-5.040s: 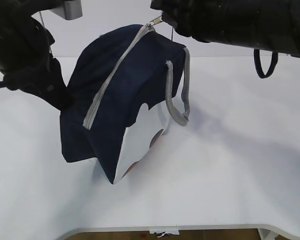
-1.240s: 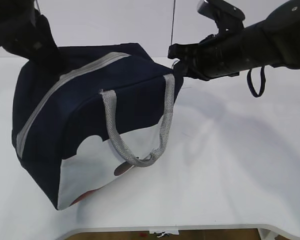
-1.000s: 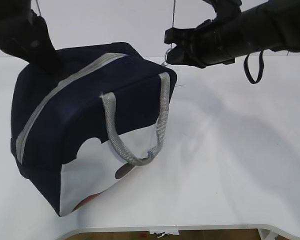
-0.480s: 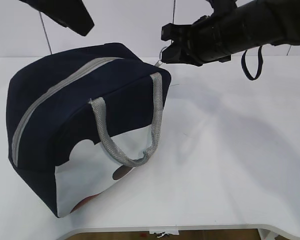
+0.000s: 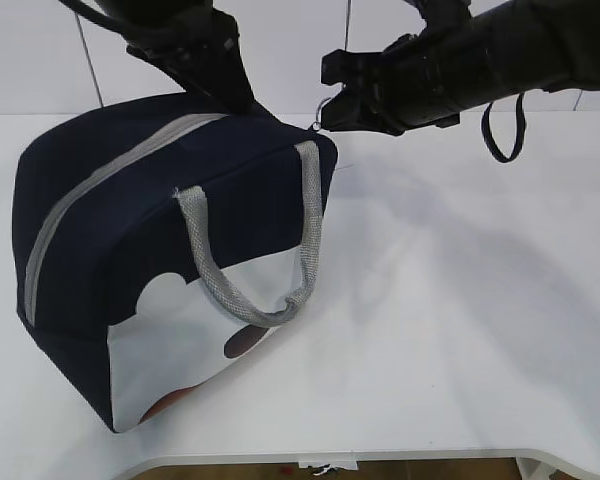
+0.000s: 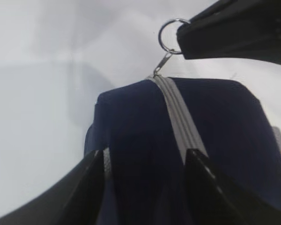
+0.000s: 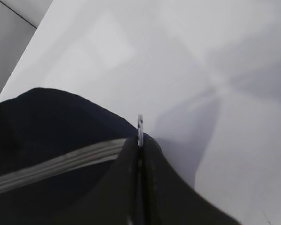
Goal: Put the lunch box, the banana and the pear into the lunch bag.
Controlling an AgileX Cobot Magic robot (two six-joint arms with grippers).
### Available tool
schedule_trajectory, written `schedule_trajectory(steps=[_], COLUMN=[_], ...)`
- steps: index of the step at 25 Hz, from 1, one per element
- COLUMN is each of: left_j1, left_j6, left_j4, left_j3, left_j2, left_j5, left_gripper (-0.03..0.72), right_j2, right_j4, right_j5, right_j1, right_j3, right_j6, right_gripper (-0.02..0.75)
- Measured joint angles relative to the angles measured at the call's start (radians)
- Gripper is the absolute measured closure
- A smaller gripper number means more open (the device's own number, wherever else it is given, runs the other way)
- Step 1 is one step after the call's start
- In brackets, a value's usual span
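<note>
The navy lunch bag (image 5: 130,230) stands on the white table with its grey zipper (image 5: 90,190) closed and a grey handle (image 5: 220,290) hanging over its white side panel. My right gripper (image 5: 332,100) is shut on the metal ring pull (image 5: 325,108) at the bag's far right top corner; the right wrist view shows the ring (image 7: 140,124) pinched in my right gripper (image 7: 140,140). My left gripper (image 5: 238,98) is open just over the bag's top back edge; in the left wrist view, my left gripper (image 6: 145,164) has its fingers spread over the bag (image 6: 140,126). The lunch box, banana and pear are out of view.
The white table (image 5: 460,300) stretches bare to the right of the bag, with its front edge (image 5: 380,455) near the bottom. A black strap loop (image 5: 502,135) hangs from the right arm. A white wall stands behind the table.
My left gripper let go of the bag's left end, lifted away, and has come down at the bag's top back. The bag settled upright. My right gripper kept hold of the ring pull.
</note>
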Motion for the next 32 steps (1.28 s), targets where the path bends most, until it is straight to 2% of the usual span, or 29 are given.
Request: schedule_trajectory(steps=[2, 4, 5, 6, 7, 8, 9, 10, 32], left_j1=[0.000, 0.000, 0.000, 0.000, 0.000, 0.000, 0.000, 0.000, 0.000], left_j6=[0.000, 0.002, 0.007, 0.012, 0.018, 0.024, 0.024, 0.033, 0.071], left_j4=[0.000, -0.001, -0.001, -0.001, -0.001, -0.001, -0.001, -0.002, -0.051], left_j3=[-0.006, -0.008, -0.008, -0.008, -0.008, -0.012, -0.012, -0.012, -0.008], left_j2=[0.023, 0.030, 0.033, 0.033, 0.033, 0.033, 0.033, 0.033, -0.096], left_j5=[-0.003, -0.005, -0.005, -0.005, -0.005, 0.004, 0.004, 0.013, 0.087], left_gripper=[0.273, 0.335, 0.428, 0.487, 0.487, 0.614, 0.614, 0.673, 0.681], right_j2=[0.000, 0.000, 0.000, 0.000, 0.000, 0.000, 0.000, 0.000, 0.088], right_j4=[0.000, 0.000, 0.000, 0.000, 0.000, 0.000, 0.000, 0.000, -0.008], right_j5=[0.002, 0.002, 0.002, 0.002, 0.002, 0.002, 0.002, 0.001, -0.058], right_j1=[0.000, 0.000, 0.000, 0.000, 0.000, 0.000, 0.000, -0.001, -0.001], right_j3=[0.000, 0.000, 0.000, 0.000, 0.000, 0.000, 0.000, 0.000, -0.005], right_j6=[-0.002, -0.004, -0.004, -0.004, -0.004, -0.004, -0.004, -0.004, -0.008], right_gripper=[0.737, 0.737, 0.737, 0.737, 0.737, 0.737, 0.737, 0.737, 0.737])
